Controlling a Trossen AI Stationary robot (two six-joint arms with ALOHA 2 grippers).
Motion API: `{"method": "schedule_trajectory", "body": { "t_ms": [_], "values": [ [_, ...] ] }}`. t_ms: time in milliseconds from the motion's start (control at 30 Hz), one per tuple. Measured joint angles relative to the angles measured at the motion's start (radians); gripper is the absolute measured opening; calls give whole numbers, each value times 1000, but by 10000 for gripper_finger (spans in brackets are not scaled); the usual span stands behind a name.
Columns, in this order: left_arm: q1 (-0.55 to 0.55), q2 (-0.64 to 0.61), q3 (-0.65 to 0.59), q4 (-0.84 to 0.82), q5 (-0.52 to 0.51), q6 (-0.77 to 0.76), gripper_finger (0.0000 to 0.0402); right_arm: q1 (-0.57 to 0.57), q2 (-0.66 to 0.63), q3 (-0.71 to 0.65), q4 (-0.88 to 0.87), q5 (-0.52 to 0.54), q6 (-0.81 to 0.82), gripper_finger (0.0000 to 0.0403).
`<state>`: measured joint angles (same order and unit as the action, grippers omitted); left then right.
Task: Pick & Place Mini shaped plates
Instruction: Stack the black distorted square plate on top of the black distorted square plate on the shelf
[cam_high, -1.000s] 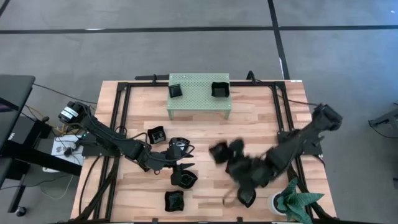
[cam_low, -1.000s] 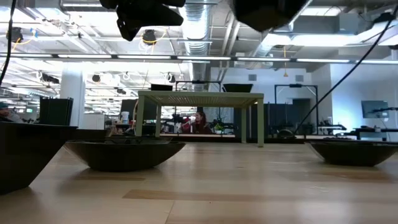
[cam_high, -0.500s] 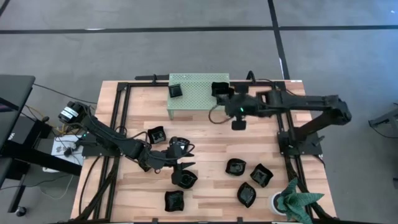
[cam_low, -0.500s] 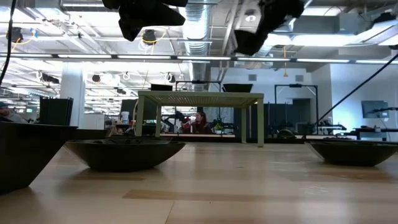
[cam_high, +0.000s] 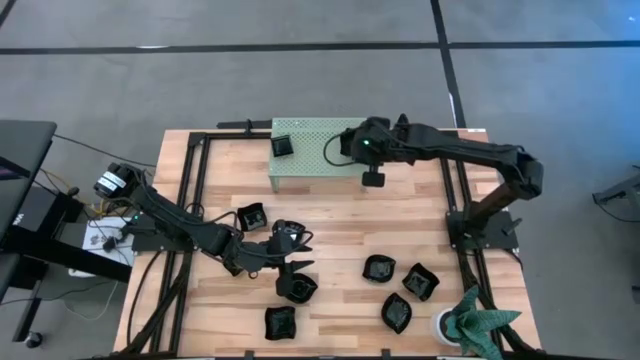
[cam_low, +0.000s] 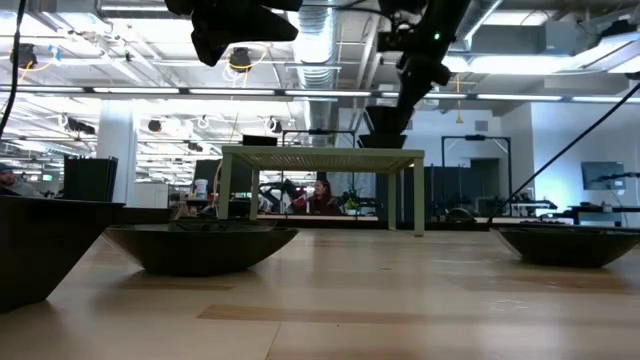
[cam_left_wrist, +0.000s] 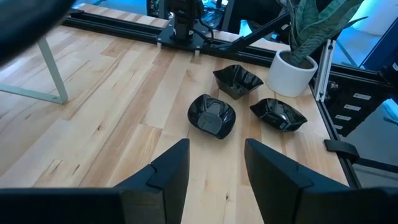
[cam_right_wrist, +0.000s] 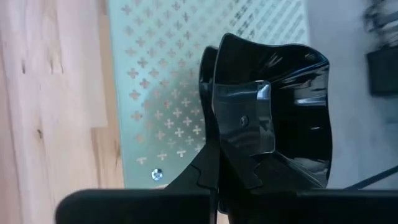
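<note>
1. Work surface: a light wooden table (cam_high: 330, 215) bordered by black rails. A pale green perforated metal stand (cam_high: 318, 150) sits at the far middle of the table.

2. Right gripper (cam_high: 352, 143): reached out over the right end of the stand. In the right wrist view its fingers (cam_right_wrist: 245, 134) are pinched together on the rim of a glossy black wavy-edged mini plate (cam_right_wrist: 280, 112), which lies above the perforated top. Whether the plate rests on the stand or is held just clear of it cannot be told.

3. Left gripper (cam_high: 290, 262): high over the front left part of the table, above the plates there. In the left wrist view its two dark fingers (cam_left_wrist: 171, 168) stand apart, with bare wood between them and nothing held.

4. Plate on the stand: one small square black plate (cam_high: 282, 146) lies on the left part of the stand's top.

5. Plates, front left: a square black plate (cam_high: 251, 215) near the left arm; a round black plate (cam_high: 297, 288) under the left gripper; another black plate (cam_high: 280, 321) by the front edge.

6. Plates, front right: three black plates in a loose cluster, one round (cam_high: 379, 268), one wavy-edged (cam_high: 418, 281), one nearest the front edge (cam_high: 396, 313). They lie close together but apart.

7. Other item: a white pot with a green plant (cam_high: 470, 322) at the front right corner, beside the cluster.

8. Low view: the stand (cam_low: 320, 160) is seen across the table, with the right arm coming down over its right end.
</note>
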<state>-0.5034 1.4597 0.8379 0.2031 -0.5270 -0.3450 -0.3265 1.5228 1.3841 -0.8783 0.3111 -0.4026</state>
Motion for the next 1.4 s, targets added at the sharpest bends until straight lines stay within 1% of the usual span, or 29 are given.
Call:
{"method": "schedule_trajectory", "body": {
  "t_ms": [300, 500, 567, 800, 967, 1033, 1100, 1167, 1200, 1333, 1400],
  "values": [
    [0, 0, 0, 0, 0, 0, 156, -3, 2, 0, 9, -1, -23, 0],
    [0, 0, 0, 0, 0, 0, 156, -4, 3, 0, 50, 0, -26, 4],
    [0, 0, 0, 0, 0, 0, 156, -7, 3, 0, 44, 0, -25, 13],
    [0, 0, 0, 0, 0, 0, 156, -27, 3, 0, 46, 3, 9, 68],
    [0, 0, 0, 0, 0, 0, 156, -8, 3, 0, 44, 2, 59, 88],
    [0, 0, 0, 0, 0, 0, 156, 21, 3, 0, 38, -9, 105, 92],
    [-1, 0, 0, 0, 7, -1, 156, 68, 1, 0, 23, -46, 141, 92],
    [-8, 0, 0, 1, 42, 13, 156, 134, -7, 1, -11, -36, 172, 92],
    [-16, 0, 0, 5, 59, 27, 156, 172, -10, 10, -35, -5, 176, 92],
    [-55, 0, 0, 82, 71, 34, 156, 345, -29, 64, -112, 193, 192, 92],
    [-74, 4, 0, 153, 71, 39, 156, 433, -35, 101, -171, 219, 236, 92]
  ]
}}
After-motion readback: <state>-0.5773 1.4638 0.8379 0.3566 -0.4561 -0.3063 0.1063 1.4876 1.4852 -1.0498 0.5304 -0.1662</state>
